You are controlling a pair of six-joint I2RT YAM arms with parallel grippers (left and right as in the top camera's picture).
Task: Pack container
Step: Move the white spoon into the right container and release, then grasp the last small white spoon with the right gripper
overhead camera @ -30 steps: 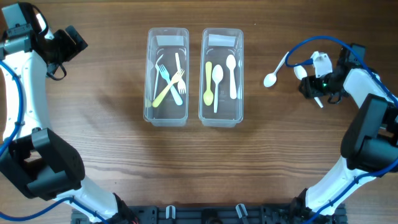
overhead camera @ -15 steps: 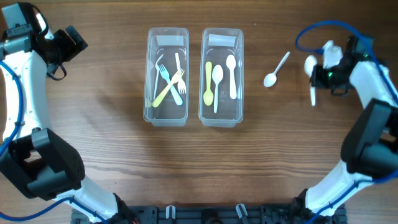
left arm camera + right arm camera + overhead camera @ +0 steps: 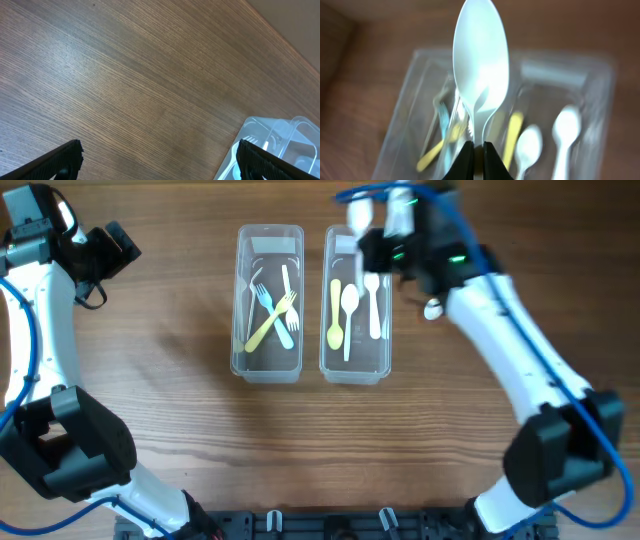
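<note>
Two clear plastic containers stand side by side. The left container (image 3: 268,358) holds several forks, and the right container (image 3: 356,365) holds three spoons, one yellow and two white. My right gripper (image 3: 370,238) hovers over the far end of the right container, shut on the handle of a white spoon (image 3: 358,212). In the right wrist view that spoon (image 3: 481,65) stands bowl-up from the shut right gripper (image 3: 478,150), above both containers. Another white spoon (image 3: 433,308) lies on the table, partly hidden by the right arm. My left gripper (image 3: 160,167) is open over bare wood.
The wooden table (image 3: 170,430) stretches around the containers. A corner of the fork container (image 3: 280,135) shows at the lower right of the left wrist view. The left arm (image 3: 40,330) stays at the far left edge.
My right gripper closed on the white spoon at the right side of the table, lifted it and swung left to above the containers. The left arm has not moved.
</note>
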